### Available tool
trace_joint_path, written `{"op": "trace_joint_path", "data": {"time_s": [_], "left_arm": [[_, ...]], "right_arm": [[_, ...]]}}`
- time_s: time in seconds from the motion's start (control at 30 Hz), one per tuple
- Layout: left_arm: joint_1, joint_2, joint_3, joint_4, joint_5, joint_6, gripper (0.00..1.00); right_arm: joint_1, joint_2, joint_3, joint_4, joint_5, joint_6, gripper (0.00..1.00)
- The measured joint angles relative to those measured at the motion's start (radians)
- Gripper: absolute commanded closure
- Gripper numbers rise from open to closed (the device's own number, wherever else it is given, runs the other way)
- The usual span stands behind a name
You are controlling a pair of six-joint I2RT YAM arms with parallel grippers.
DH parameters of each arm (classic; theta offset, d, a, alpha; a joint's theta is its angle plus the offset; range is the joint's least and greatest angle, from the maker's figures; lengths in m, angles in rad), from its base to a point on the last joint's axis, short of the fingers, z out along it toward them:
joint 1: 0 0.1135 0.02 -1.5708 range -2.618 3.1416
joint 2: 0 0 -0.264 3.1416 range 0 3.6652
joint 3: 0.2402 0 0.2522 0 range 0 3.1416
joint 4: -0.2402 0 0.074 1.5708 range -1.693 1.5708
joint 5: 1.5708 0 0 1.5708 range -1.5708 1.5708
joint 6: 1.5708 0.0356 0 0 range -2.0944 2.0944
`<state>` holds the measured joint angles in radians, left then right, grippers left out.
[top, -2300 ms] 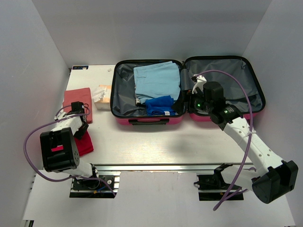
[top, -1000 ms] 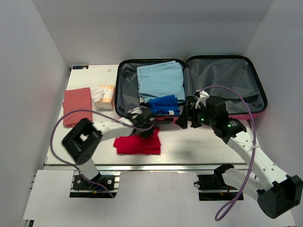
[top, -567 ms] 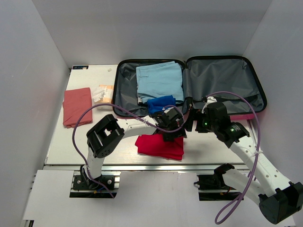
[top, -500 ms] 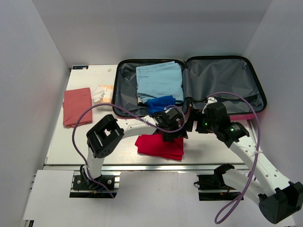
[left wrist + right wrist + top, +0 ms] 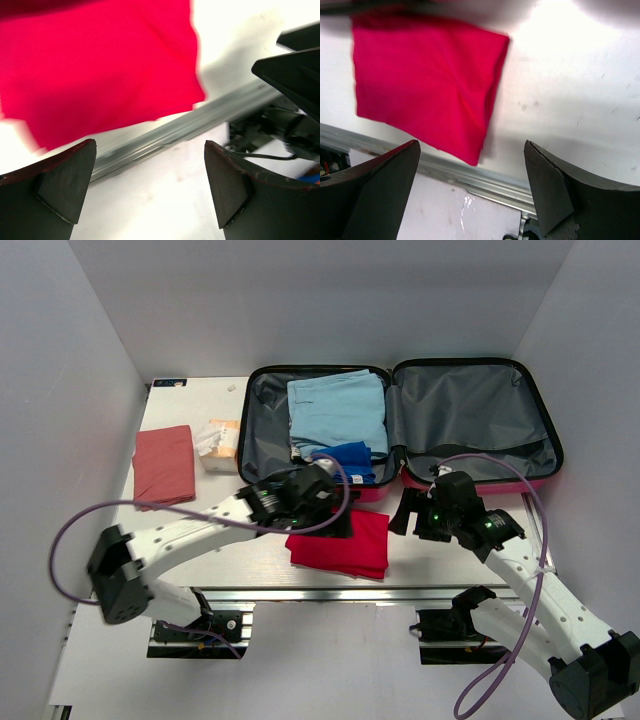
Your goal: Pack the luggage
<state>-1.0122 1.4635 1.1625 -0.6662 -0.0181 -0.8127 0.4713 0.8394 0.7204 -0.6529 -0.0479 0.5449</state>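
Red cloth (image 5: 342, 544) lay on the tabletop (image 5: 200, 400) beside the suitcase (image 5: 470, 412); left claw (image 5: 150, 190) and right claw (image 5: 470, 192) gaped empty; grasping it seemed next.

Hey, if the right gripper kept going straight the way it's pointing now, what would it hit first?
Probably the red folded cloth, near its closest corner, lying flat on the table ahead of the right gripper, whose jaws are open. Depth is unclear, so it might meet bare table just beside the cloth instead.
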Motion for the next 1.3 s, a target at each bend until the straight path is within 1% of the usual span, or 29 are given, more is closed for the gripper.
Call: {"op": "trace_joint_path", "data": {"time_s": [0.07, 0.17, 0.3, 0.47, 0.63, 0.77, 0.87, 0.9, 0.93, 1.0, 1.03, 1.07, 1.1, 1.13, 1.17, 1.23, 1.27, 1.3], "left_arm": [[0.01, -0.108, -0.05, -0.046, -0.055, 0.004, 0.02], [0.035, -0.215, -0.167, -0.058, -0.124, 0.006, 0.02], [0.09, -0.27, -0.34, -0.042, -0.195, 0.019, 0.02], [0.17, -0.238, -0.458, 0.08, -0.207, 0.056, 0.02], [0.219, -0.143, -0.485, 0.226, -0.151, 0.1, 0.02], [0.251, -0.1, -0.502, 0.338, -0.09, 0.144, 0.02], [0.268, -0.047, -0.498, 0.407, -0.05, 0.174, 0.02], [0.272, -0.038, -0.497, 0.431, -0.037, 0.181, 0.04], [0.274, -0.029, -0.493, 0.446, -0.025, 0.188, 0.1], [0.278, -0.012, -0.492, 0.481, -0.002, 0.2, 0.19], [0.279, -0.006, -0.492, 0.494, 0.011, 0.205, 0.29], [0.279, 0.0, -0.492, 0.505, 0.025, 0.209, 0.36], [0.28, 0.006, -0.496, 0.517, 0.043, 0.214, 0.42], [0.279, 0.011, -0.498, 0.526, 0.06, 0.216, 0.47], [0.279, 0.014, -0.499, 0.531, 0.083, 0.222, 0.57], [0.274, 0.027, -0.5, 0.529, 0.123, 0.225, 0.67], [0.272, 0.03, -0.5, 0.533, 0.142, 0.224, 0.76], [0.271, 0.03, -0.504, 0.543, 0.161, 0.222, 0.8]], "right_arm": [[0.003, 0.0, -0.042, -0.004, -0.02, 0.01, 0.11], [0.014, 0.002, -0.094, 0.009, -0.051, 0.029, 0.11], [0.045, 0.046, -0.148, 0.071, -0.085, 0.052, 0.11], [0.098, 0.159, -0.163, 0.167, -0.102, 0.076, 0.11], [0.138, 0.234, -0.167, 0.224, -0.105, 0.121, 0.12], [0.156, 0.275, -0.172, 0.231, -0.097, 0.146, 0.12], [0.166, 0.338, -0.172, 0.234, -0.085, 0.159, 0.14], [0.166, 0.356, -0.172, 0.236, -0.084, 0.163, 0.14], [0.166, 0.367, -0.167, 0.24, -0.087, 0.171, 0.15], [0.166, 0.382, -0.16, 0.254, -0.085, 0.177, 0.24], [0.166, 0.394, -0.157, 0.261, -0.085, 0.18, 0.28], [0.166, 0.405, -0.153, 0.265, -0.084, 0.181, 0.37], [0.166, 0.417, -0.148, 0.269, -0.085, 0.179, 0.42], [0.166, 0.427, -0.146, 0.275, -0.083, 0.177, 0.47], [0.166, 0.435, -0.146, 0.278, -0.083, 0.178, 0.6], [0.166, 0.438, -0.146, 0.278, -0.08, 0.172, 0.69], [0.166, 0.436, -0.146, 0.279, -0.079, 0.169, 0.78], [0.166, 0.433, -0.146, 0.281, -0.077, 0.164, 0.8]]}}
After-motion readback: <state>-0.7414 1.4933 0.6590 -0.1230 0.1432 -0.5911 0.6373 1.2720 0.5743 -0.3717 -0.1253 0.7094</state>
